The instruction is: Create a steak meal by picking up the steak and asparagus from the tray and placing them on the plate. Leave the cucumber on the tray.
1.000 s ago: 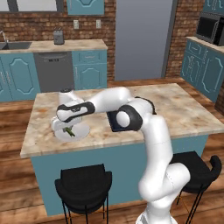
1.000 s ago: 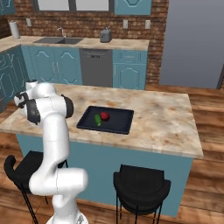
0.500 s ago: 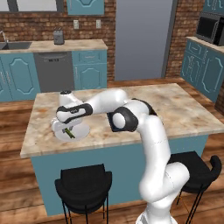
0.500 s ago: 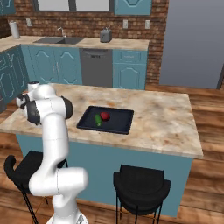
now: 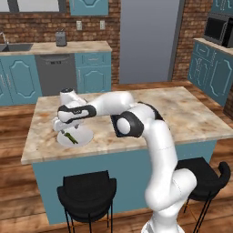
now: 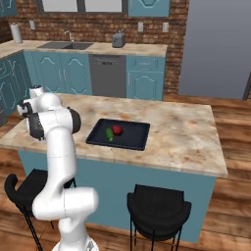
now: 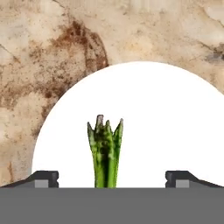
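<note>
A marble-topped bench (image 6: 181, 132) stands in a blue kitchen with brick walls. On it, toward the middle, lies the black tray (image 6: 139, 138). Inside the tray the red steak (image 6: 117, 130) sits just at the 2 o'clock side of the green cucumber (image 6: 110, 134), the two touching or nearly so. Well apart, at the tray's 9 o'clock end of the bench, rests the white plate (image 5: 84, 135). My gripper (image 5: 63, 130) hangs right above this plate, its fingertips (image 7: 43, 178) spread wide apart and gripping nothing. The asparagus (image 7: 105, 153) lies on the plate between them, tip pointing to 12 o'clock in the hand view.
</note>
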Available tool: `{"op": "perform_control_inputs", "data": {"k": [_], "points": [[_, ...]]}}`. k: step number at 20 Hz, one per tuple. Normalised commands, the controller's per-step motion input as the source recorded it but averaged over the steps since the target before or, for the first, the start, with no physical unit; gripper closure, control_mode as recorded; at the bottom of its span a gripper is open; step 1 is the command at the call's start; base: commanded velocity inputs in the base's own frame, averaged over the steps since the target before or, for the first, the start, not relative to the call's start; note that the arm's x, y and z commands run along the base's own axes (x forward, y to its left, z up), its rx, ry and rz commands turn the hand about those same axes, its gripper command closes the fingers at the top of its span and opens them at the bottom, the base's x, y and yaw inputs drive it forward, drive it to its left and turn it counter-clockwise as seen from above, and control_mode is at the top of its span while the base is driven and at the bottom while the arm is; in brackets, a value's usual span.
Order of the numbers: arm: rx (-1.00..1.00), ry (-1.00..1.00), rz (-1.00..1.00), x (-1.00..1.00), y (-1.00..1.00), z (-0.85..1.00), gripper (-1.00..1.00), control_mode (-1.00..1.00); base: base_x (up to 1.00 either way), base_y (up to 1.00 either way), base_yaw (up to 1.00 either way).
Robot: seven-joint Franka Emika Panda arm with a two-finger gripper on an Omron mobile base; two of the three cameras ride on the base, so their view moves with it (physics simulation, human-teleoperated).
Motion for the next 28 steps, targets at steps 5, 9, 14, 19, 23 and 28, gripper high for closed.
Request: {"op": "perform_control_inputs", "data": {"k": [5,9,14,19,23,28], "points": [[0.0,-0.22,0.0,-0.38,-0.65,0.62,-1.0,-1.0,0.0,0.0,0.0],[0.0,-0.2,-0.01,-0.26,-1.0,0.36,-1.0,-1.0,0.0,0.0,0.0],[0.0,-0.11,-0.02,-0.02,-1.0,0.42,-1.0,-1.0,0.0,0.0,0.0],[0.03,0.0,-0.04,0.0,-1.0,0.19,-1.0,-1.0,0.0,0.0,0.0],[0.03,0.0,-0.02,0.03,-1.0,0.04,-1.0,-1.0,0.0,0.0,0.0],[0.04,0.01,0.0,0.04,-1.0,0.0,-1.0,-1.0,0.0,0.0,0.0]]}}
